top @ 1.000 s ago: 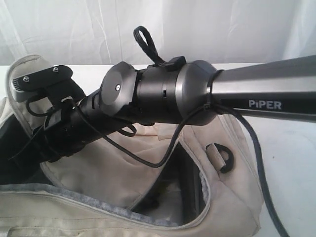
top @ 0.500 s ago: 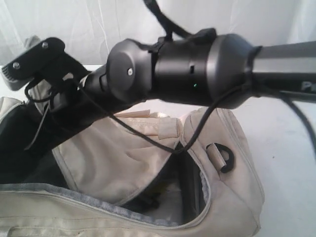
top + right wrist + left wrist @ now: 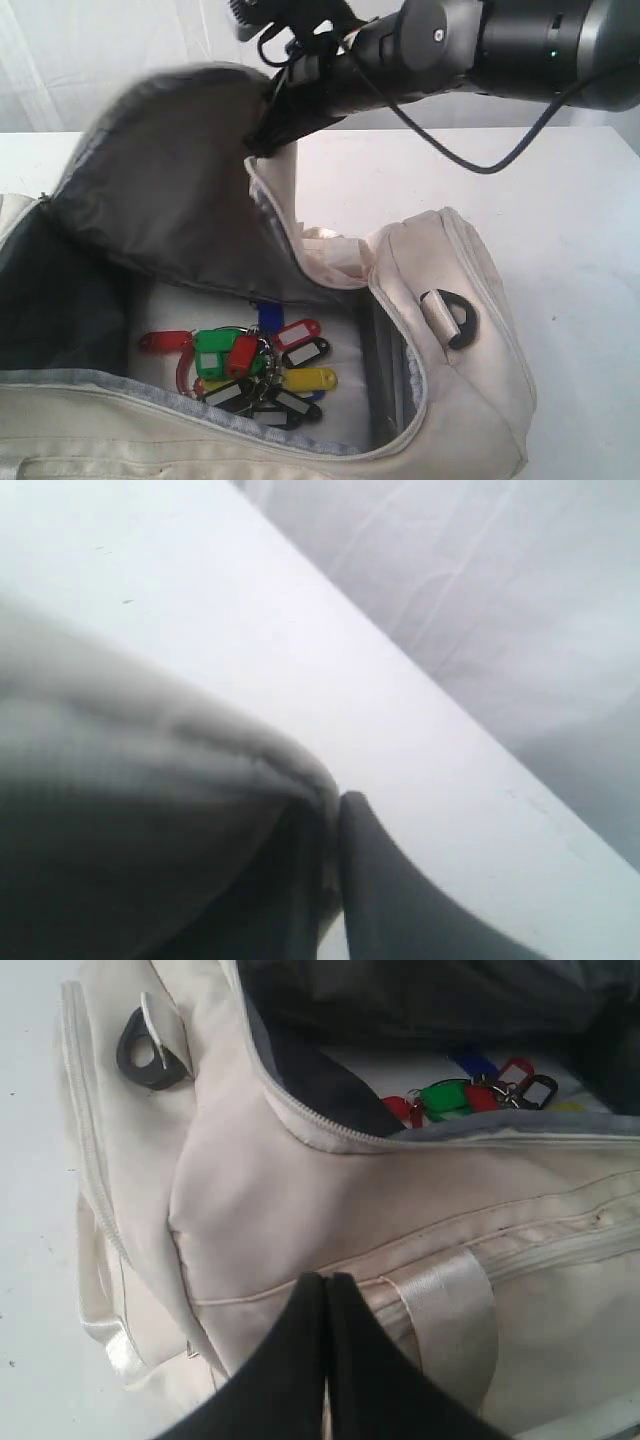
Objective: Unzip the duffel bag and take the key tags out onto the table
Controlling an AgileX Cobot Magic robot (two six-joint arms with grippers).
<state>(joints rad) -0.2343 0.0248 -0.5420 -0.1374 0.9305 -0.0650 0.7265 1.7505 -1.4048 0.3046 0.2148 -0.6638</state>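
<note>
Left claw: both black fingers pressed together, narrow, with nothing visible between them. It hangs over the near side wall of the duffel bag, just beside a pale webbing strap. Whether the tips touch the fabric cannot be told.
Duffel bag, near wall: cream fabric, upright, topped by a grey zipper track that lies open along the mouth.
Duffel bag, mouth: wide open, showing a pale floor and dark side lining.
Key tags: inside the bag, lying in a bunch on its floor, not on the bench. Red, green, yellow, blue and black tags are visible, gathered at a metal ring near the middle of the bunch.
D-ring: black, on the bag's end panel to the right of the opening, held by a short pale loop.
Flap: top panel of the bag, held up and arched over the far side of the opening, dark grey lining facing the camera.
Right claw: closed on the upper edge of the flap. In the right wrist view its dark fingers pinch the blurred fabric edge.
Bench: plain white, carrying the bag and extending beyond and to the right of it.
Curtain: white, folded, behind the bench.
</note>
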